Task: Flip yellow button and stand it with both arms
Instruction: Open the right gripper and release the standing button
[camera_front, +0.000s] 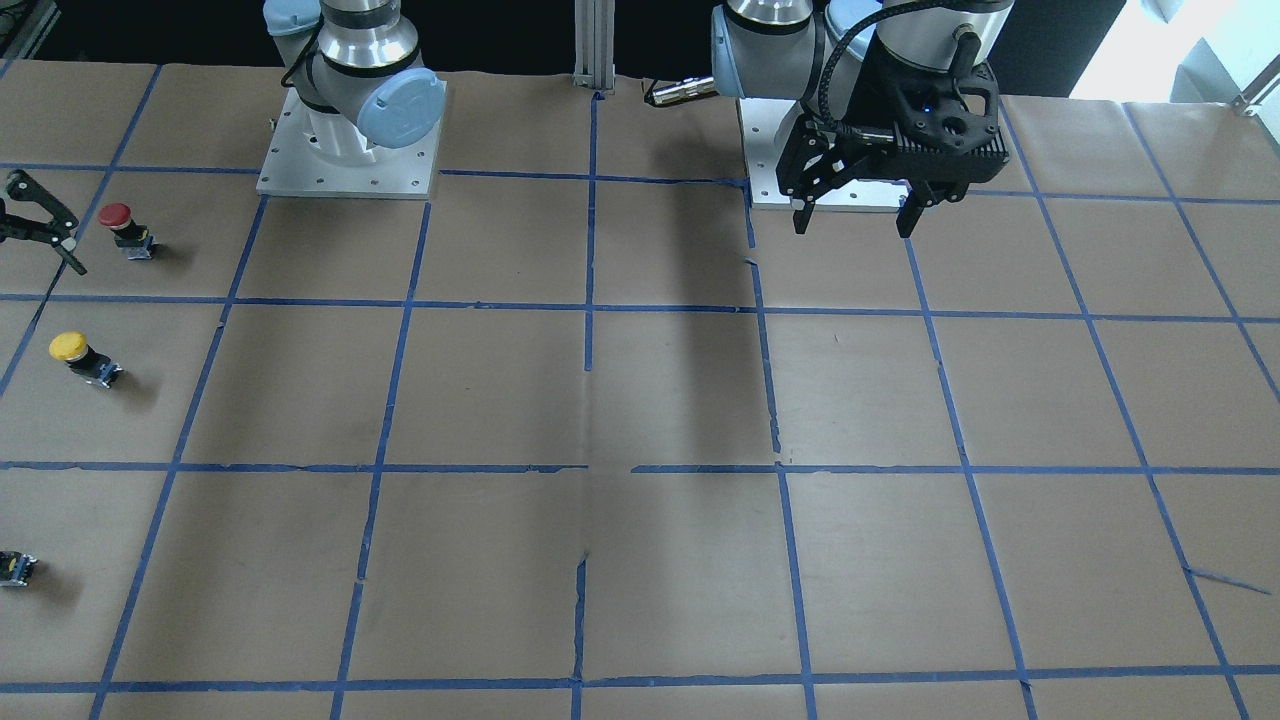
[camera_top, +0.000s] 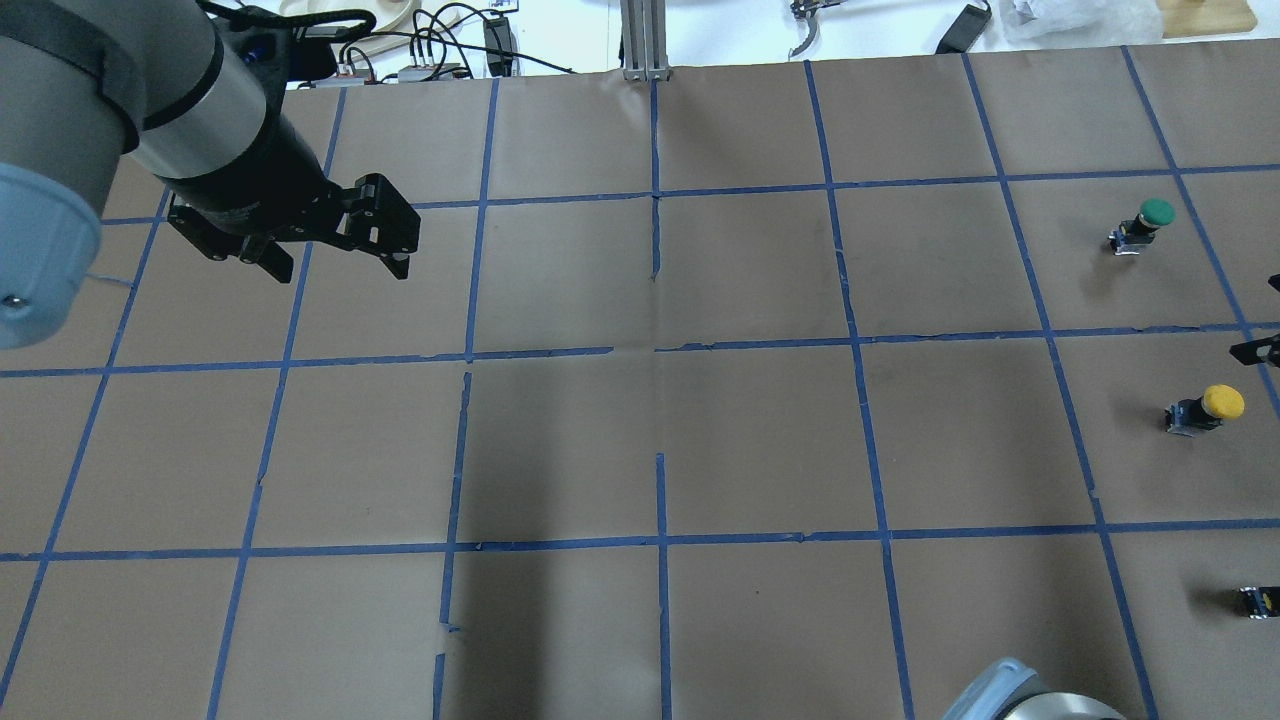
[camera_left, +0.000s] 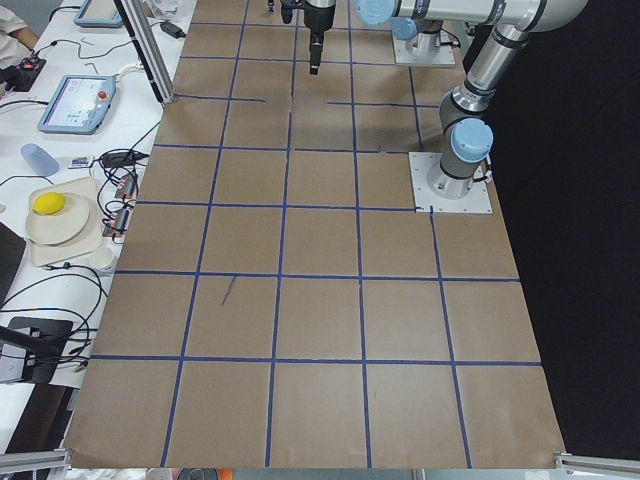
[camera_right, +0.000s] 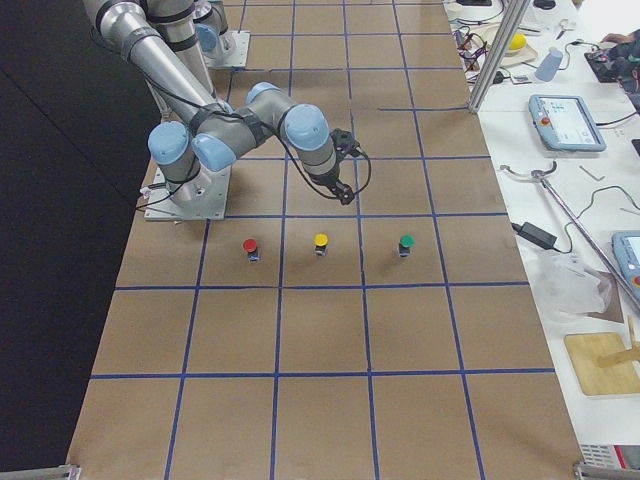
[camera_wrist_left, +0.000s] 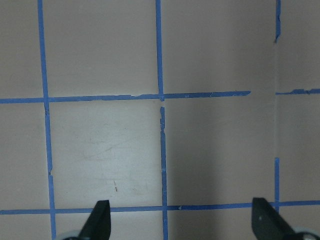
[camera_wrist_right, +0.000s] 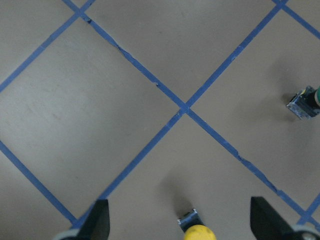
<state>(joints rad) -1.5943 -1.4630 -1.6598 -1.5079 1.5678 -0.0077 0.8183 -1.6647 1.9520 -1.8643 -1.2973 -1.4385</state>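
Front-facing view: the left arm's black two-finger gripper (camera_front: 854, 226) hung above the brown paper-covered table with its blue tape grid (camera_front: 640, 400). Its fingers were spread and held nothing. The small push button with a round yellow cap and black body (camera_front: 82, 357) sat on the table near the view's left edge, well apart from that gripper, with a red-capped button of the same kind (camera_front: 122, 227) in the next square.

Overhead view: the yellow button was near the right edge, a square away from a green-capped button (camera_top: 1147, 222).

Exterior left view: the left gripper pointed down over the far end of the table.

Exterior right view: red, yellow and green buttons stood in a row, yellow in the middle, cap uppermost. The right arm's black gripper (camera_right: 343, 192) hovered near it without touching.

Left wrist view: fingers were parted over the bare grid.

Right wrist view: fingers were wide apart and empty, with the yellow cap at the bottom edge between them.
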